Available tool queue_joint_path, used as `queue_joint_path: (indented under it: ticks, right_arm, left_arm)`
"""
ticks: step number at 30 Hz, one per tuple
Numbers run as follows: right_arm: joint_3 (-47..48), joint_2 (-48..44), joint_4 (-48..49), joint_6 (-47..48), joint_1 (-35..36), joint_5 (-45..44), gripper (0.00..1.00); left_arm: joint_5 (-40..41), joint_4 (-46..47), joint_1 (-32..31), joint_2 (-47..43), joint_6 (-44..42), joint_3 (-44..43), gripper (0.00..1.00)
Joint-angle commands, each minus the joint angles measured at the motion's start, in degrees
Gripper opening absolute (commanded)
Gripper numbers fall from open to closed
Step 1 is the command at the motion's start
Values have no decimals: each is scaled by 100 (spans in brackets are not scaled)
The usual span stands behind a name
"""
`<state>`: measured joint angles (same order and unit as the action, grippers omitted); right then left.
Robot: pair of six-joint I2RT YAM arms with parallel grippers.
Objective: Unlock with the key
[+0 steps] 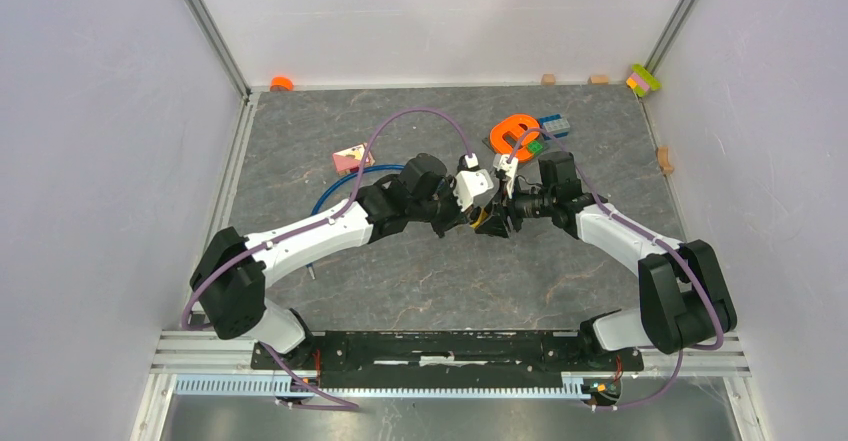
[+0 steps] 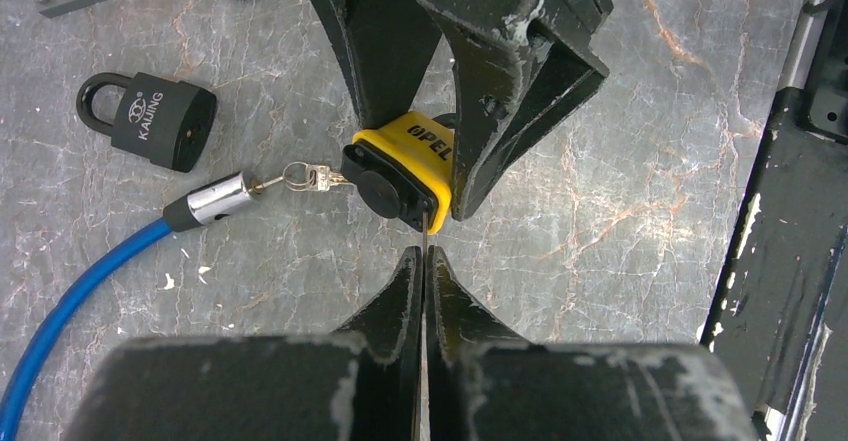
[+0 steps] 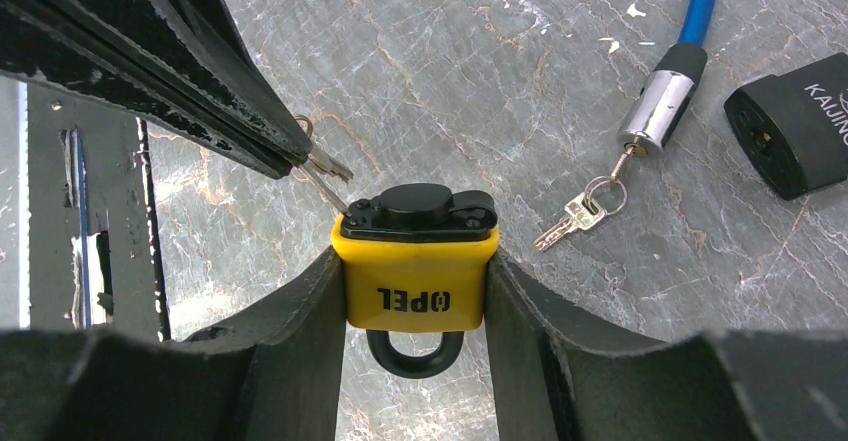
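Observation:
My right gripper [image 3: 415, 258] is shut on the yellow padlock [image 3: 415, 286] marked OPEL, one finger on each side of its body. The shackle points back at the wrist and the black keyhole end faces away. My left gripper [image 2: 425, 258] is shut on a small silver key [image 3: 328, 183], seen edge-on in the left wrist view. The key's tip sits at the left edge of the padlock's black end cap [image 3: 420, 211]; I cannot tell whether it is in the keyhole. Both grippers meet above the table's middle [image 1: 490, 213].
A black padlock [image 2: 150, 118] lies on the table beside a blue cable lock [image 2: 80, 286], whose silver end [image 2: 215, 199] has a bunch of keys [image 2: 310, 176] in it. An orange ring [image 1: 515, 133], toy bricks [image 1: 555, 124] and a pink block [image 1: 350, 157] lie farther back.

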<state>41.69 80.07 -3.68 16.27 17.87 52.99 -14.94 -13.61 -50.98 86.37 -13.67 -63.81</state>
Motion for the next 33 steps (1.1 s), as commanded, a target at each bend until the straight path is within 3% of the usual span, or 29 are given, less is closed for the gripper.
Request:
queue_joint_path:
  ticks: [1,33]
  right_arm:
    - [173,-78,266,-63,-4,132,0]
    - [137,16,510,-361,-5,203,0]
  left_arm:
    - [106,77,-52,32,-250,-116,2]
    - [292,185,-162,57,-246,-158,2]
